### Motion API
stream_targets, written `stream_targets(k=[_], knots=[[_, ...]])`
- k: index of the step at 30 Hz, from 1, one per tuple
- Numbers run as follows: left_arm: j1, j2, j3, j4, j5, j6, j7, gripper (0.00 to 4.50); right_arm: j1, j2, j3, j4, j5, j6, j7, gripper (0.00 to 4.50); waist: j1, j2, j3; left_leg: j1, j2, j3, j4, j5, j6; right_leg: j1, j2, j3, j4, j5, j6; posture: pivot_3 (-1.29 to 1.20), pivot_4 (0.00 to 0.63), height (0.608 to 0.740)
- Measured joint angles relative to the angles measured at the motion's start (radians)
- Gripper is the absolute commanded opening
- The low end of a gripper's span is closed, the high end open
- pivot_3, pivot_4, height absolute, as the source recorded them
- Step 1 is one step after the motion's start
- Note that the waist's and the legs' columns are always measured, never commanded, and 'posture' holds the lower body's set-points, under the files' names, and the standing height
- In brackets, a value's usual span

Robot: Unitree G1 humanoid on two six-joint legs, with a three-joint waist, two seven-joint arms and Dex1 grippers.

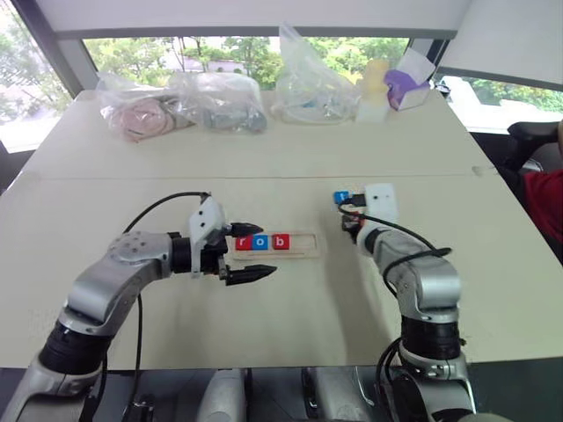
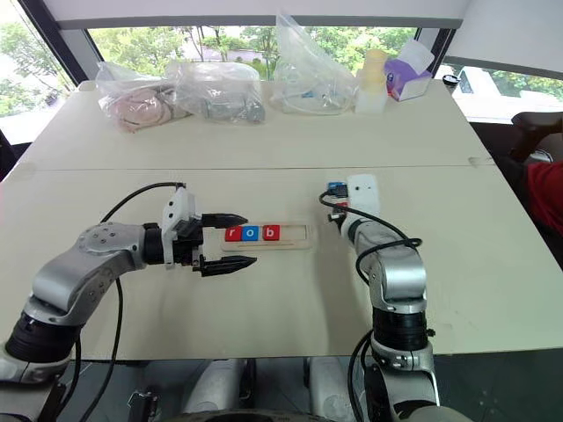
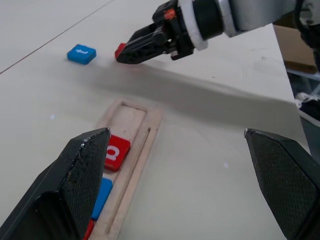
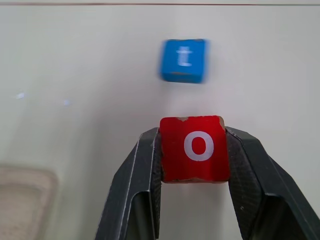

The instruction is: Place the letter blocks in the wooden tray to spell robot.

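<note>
The wooden tray (image 1: 301,243) lies at the table's middle with a red r (image 1: 243,243), a blue o (image 1: 260,242) and a red b (image 1: 280,241) in its left part. My left gripper (image 1: 266,251) hangs open at the tray's left end, one finger on each long side. To the right of the tray, my right gripper (image 4: 192,134) is shut on a red o block (image 4: 195,149). A blue t block (image 4: 183,60) rests flat on the table just beyond it.
Several clear plastic bags (image 1: 224,98) and a purple tissue box (image 1: 405,86) line the table's far edge. A person in red (image 1: 545,198) sits past the right edge. The right third of the tray's recess (image 3: 131,112) is bare.
</note>
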Motion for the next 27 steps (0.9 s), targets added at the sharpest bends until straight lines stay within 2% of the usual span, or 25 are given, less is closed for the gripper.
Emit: stream_targets(k=[4,8,18,19,23,24,27], knots=[[-0.041,-0.01,-0.026,0.067,0.029,-0.038,-0.039,4.5,0.101,0.006,-0.026,-0.174,0.017,0.126,0.003,1.18,-0.005,0.0,0.0,0.0,0.0,0.001,-0.001,0.0,0.0,-0.001,0.0,0.0,0.0,0.0,0.0,0.0,0.15,0.735],[-0.057,-0.003,-0.054,0.083,0.057,-0.061,-0.086,4.5,0.118,0.041,-0.049,-0.252,0.018,0.198,-0.005,1.18,-0.006,0.0,0.0,0.0,0.001,0.0,0.0,0.0,0.0,-0.001,0.001,0.0,0.0,0.0,0.0,0.0,0.15,0.735],[-0.036,0.015,-0.086,0.069,0.104,-0.083,-0.124,4.5,0.127,0.121,-0.038,-0.236,0.016,0.218,-0.033,1.18,-0.004,0.0,0.0,0.0,0.0,0.001,-0.001,0.0,0.0,-0.001,0.0,0.0,0.0,0.0,0.0,0.0,0.15,0.735],[-0.032,0.015,-0.086,0.066,0.105,-0.083,-0.122,4.5,0.13,0.123,-0.032,-0.228,0.015,0.211,-0.035,2.22,-0.004,0.0,0.0,0.0,0.0,0.001,-0.001,0.0,0.0,-0.001,0.0,0.0,0.0,0.0,0.0,0.0,0.15,0.735],[-0.016,0.018,-0.085,0.053,0.105,-0.079,-0.115,4.5,0.13,0.139,-0.015,-0.222,0.016,0.192,-0.042,4.16,-0.004,0.0,0.0,0.0,0.001,0.0,-0.001,0.0,0.0,-0.001,0.0,0.0,0.0,0.0,0.0,0.0,0.15,0.735],[-0.009,0.028,-0.085,0.05,0.105,-0.077,-0.116,4.5,0.129,0.138,-0.007,-0.222,0.016,0.192,-0.045,4.43,-0.004,0.0,0.0,0.0,0.001,0.0,0.0,0.0,0.0,-0.001,0.0,0.0,0.0,0.0,0.0,0.0,0.15,0.735],[0.015,0.054,-0.083,0.049,0.107,-0.078,-0.123,4.5,0.094,0.084,-0.038,-0.187,0.015,0.176,-0.042,4.43,-0.002,0.0,0.0,0.0,0.0,0.001,0.0,0.0,0.0,0.0,-0.001,0.0,-0.001,0.0,0.0,0.0,0.15,0.735]])
